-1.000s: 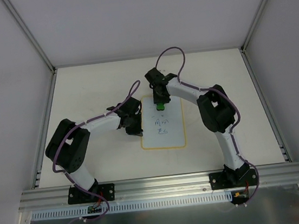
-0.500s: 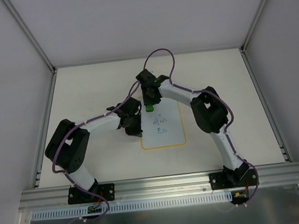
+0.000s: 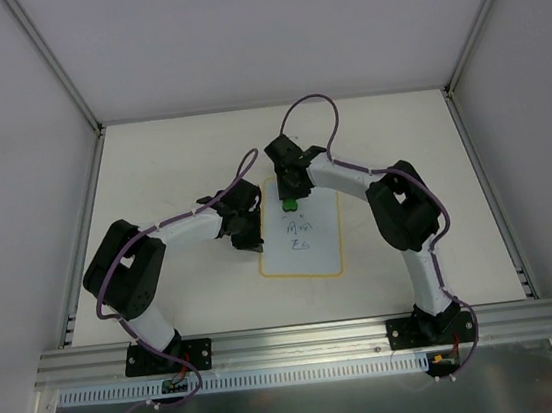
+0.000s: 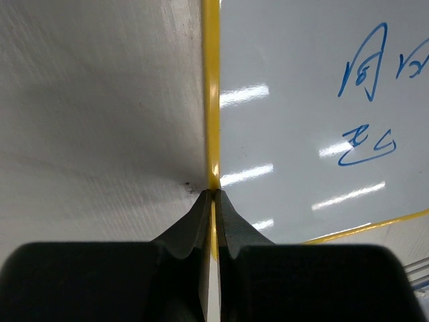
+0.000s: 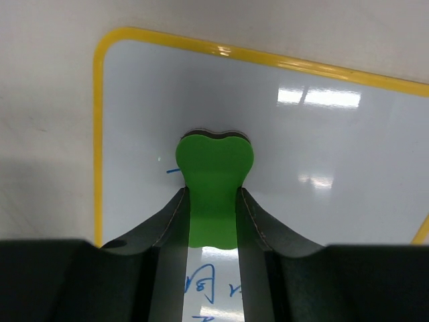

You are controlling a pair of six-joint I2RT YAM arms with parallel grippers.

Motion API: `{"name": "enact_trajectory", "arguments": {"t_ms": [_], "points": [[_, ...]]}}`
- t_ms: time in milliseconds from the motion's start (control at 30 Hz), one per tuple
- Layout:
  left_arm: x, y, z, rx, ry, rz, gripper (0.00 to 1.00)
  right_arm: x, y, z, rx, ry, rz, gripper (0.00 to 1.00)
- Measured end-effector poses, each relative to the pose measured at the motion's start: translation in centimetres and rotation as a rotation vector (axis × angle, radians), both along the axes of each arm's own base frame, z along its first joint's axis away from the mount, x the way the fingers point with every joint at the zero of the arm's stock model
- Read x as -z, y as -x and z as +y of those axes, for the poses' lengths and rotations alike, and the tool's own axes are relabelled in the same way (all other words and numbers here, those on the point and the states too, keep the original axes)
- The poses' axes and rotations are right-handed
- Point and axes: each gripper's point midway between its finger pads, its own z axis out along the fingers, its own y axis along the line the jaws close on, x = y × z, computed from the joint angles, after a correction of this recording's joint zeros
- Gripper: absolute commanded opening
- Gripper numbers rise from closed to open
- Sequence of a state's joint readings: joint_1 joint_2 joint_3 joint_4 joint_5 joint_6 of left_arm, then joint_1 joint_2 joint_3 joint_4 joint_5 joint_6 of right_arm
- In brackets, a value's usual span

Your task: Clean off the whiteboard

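Leftmost, the left gripper (image 3: 250,233) reaches in over the pale cream tabletop (image 3: 151,171) to the left edge of the small flat white rectangular whiteboard with rounded corners and a thin yellow rim (image 3: 317,252). In the left wrist view its two dark fingers (image 4: 198,215) are pinched together on that yellow rim, one on the table side and one on the board side, so the left gripper (image 4: 213,194) grips the whiteboard (image 4: 281,100) itself. The board lies flat near the middle of the table, between the two arms. Blue handwritten marks (image 3: 299,227) sit about halfway down its face, sharper in the left wrist view (image 4: 365,67). Further right, the right gripper (image 3: 291,197) points down at the board's far portion. Its fingers are clamped on a small green eraser block with a lobed end (image 5: 214,161), whose dark underside meets the white surface near the rounded far-left corner. The writing (image 5: 201,285) lies just on the near side of the eraser (image 3: 291,206).
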State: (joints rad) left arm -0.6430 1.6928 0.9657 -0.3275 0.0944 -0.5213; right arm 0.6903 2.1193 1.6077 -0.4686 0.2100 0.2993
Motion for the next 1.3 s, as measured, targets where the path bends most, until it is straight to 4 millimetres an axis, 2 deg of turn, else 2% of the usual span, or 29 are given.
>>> {"name": "enact_trajectory", "arguments": {"t_ms": [200, 300, 567, 833, 1300], "points": [[0.0, -0.1, -0.1, -0.007, 0.004, -0.003, 0.00, 0.1, 1.3, -3.6, 0.065, 0.025, 0.022, 0.00], [-0.1, -0.2, -0.1, -0.009, 0.006, -0.005, 0.00, 0.2, 1.7, -4.4, 0.076, 0.031, 0.031, 0.00], [0.0, -0.1, -0.2, -0.007, 0.004, -0.006, 0.00, 0.1, 2.0, -3.6, -0.036, 0.068, 0.023, 0.01], [0.0, -0.1, 0.1, -0.011, -0.011, -0.011, 0.00, 0.1, 3.3, -0.6, -0.244, 0.073, 0.031, 0.02], [0.0, -0.1, 0.2, -0.016, -0.019, -0.013, 0.00, 0.2, 4.5, 0.2, -0.342, 0.056, 0.073, 0.02]]}}
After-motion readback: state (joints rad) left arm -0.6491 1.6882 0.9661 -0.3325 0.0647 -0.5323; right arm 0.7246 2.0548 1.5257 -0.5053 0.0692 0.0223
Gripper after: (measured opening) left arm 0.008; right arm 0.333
